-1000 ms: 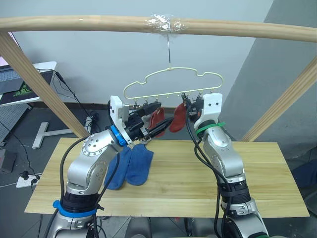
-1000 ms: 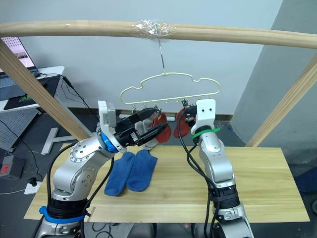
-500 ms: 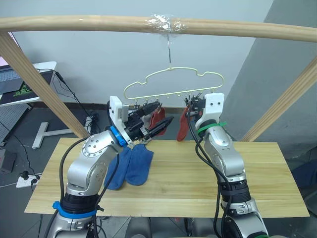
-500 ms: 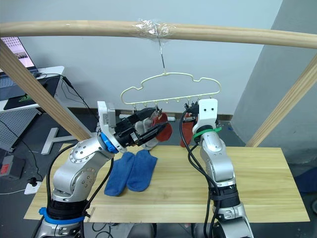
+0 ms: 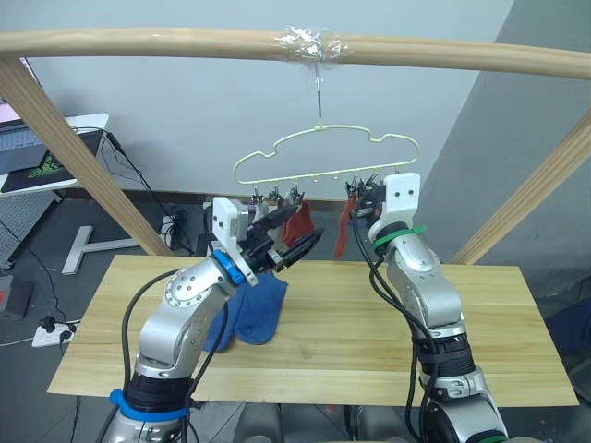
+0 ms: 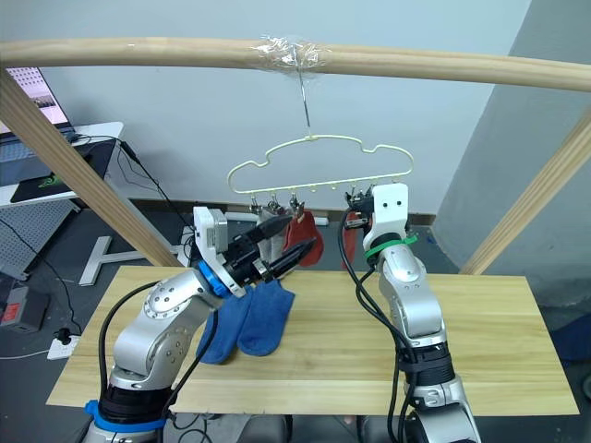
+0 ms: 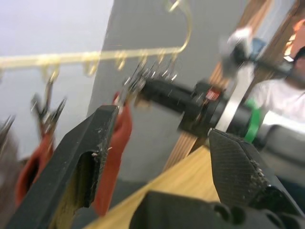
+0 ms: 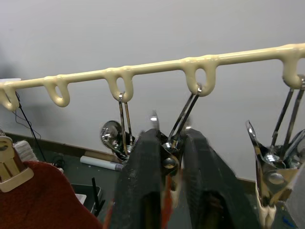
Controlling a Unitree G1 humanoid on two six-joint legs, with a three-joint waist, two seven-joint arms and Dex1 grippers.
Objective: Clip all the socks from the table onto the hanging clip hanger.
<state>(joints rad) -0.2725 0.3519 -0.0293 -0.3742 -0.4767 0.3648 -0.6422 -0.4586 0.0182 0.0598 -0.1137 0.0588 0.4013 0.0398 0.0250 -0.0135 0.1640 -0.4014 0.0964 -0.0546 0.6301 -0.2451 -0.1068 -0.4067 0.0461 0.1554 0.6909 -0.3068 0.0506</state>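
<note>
Two black fingers of the right gripper are pinching a metal clip on the clip hanger, likely squeezing it over the rust-red sock dangling there. Left gripper is gaping wide, empty, beside another red sock. Blue socks are waiting on the table; neighbouring clips crowd in.

Pale wood, pale wire, and red and blue knit.

The clip hanger is pale yellow-green wire with silver metal clips. 2 rust-red socks hang from it; 2 blue socks lie on the light, pale-yellow table with visible grain. The left gripper and right gripper have black fingers. The bar overhead is light wood.
</note>
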